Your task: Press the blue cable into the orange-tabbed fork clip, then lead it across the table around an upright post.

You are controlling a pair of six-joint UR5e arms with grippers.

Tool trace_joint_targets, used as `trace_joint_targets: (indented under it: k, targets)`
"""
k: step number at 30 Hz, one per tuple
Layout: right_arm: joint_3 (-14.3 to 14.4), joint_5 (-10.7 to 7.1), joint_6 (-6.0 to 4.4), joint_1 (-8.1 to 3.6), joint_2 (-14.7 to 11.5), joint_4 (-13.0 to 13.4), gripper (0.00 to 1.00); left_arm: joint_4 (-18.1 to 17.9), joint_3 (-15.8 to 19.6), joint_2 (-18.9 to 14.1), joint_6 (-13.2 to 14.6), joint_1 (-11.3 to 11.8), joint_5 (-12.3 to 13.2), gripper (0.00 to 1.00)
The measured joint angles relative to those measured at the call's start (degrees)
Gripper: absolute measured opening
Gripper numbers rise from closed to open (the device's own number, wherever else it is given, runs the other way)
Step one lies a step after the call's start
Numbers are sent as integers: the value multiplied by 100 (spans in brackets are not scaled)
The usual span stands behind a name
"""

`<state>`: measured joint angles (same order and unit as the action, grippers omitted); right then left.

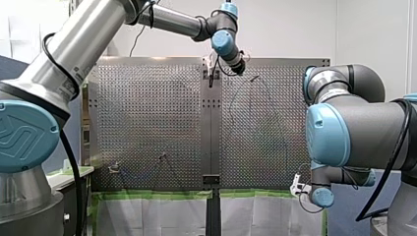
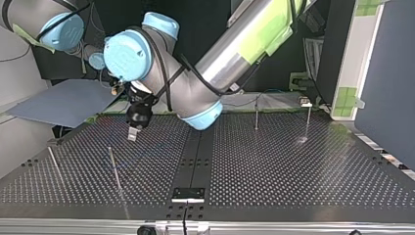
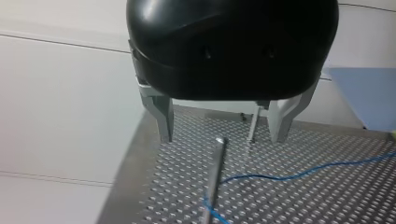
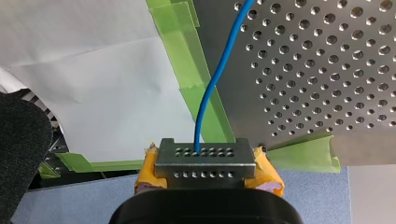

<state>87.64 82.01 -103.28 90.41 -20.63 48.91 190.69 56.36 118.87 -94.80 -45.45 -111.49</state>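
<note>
- The blue cable is running off the perforated table into my right gripper. Farther along, it is lying slack and curving against an upright post.
- It is looking thin, light and limp, so it is probably best pinched close to the post.
- The metal block between my right gripper's yellow pads is holding it beyond the green tape.
- My left gripper is hovering over that post with its metal fingers spread wide, carrying nothing.
</note>
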Motion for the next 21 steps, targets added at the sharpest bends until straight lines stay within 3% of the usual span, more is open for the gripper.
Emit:
trace_joint_targets:
  k: [9, 21]
  targets:
    - [1, 0, 0, -1, -2, 5, 0, -517, 521, -522, -459, 44, -66, 99]
    - [1, -7, -8, -5, -1, 4, 0, -1174, 1177, -1179, -753, 2, -178, 99]
